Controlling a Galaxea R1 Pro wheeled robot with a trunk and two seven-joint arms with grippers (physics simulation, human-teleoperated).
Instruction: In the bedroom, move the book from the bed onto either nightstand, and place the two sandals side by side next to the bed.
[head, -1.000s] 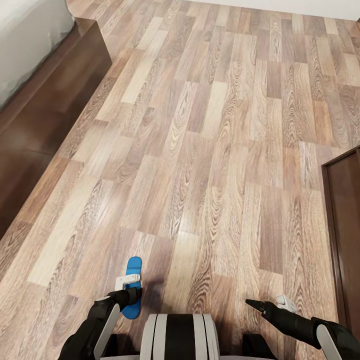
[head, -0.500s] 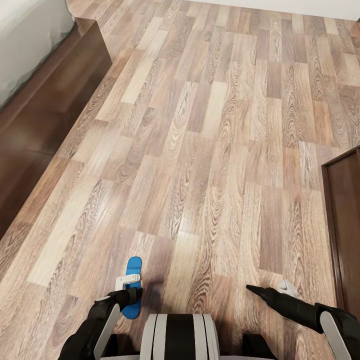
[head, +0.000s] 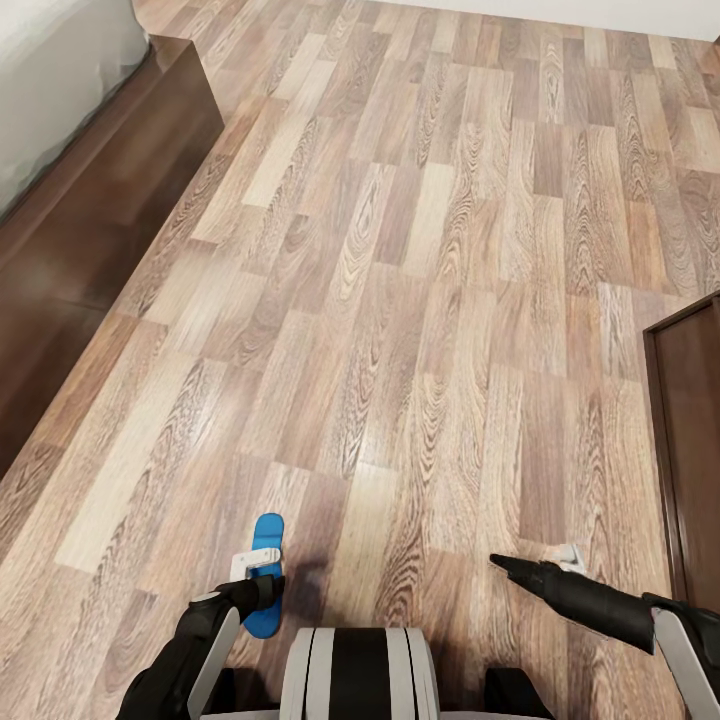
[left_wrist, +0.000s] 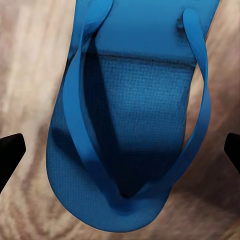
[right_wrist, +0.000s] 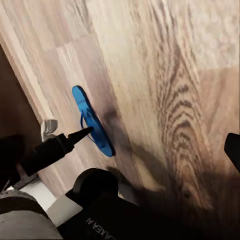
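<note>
Plank floor: blue sandal between left gripper's spread jaws; right gripper, jaw state unclear.

A blue sandal lies on the plank floor right under the left gripper, its heel poking out ahead of the fingers. The right gripper hangs over bare floor, well apart. The bed stands far ahead-left of the left gripper; a dark cabinet is just right of the right one.
</note>
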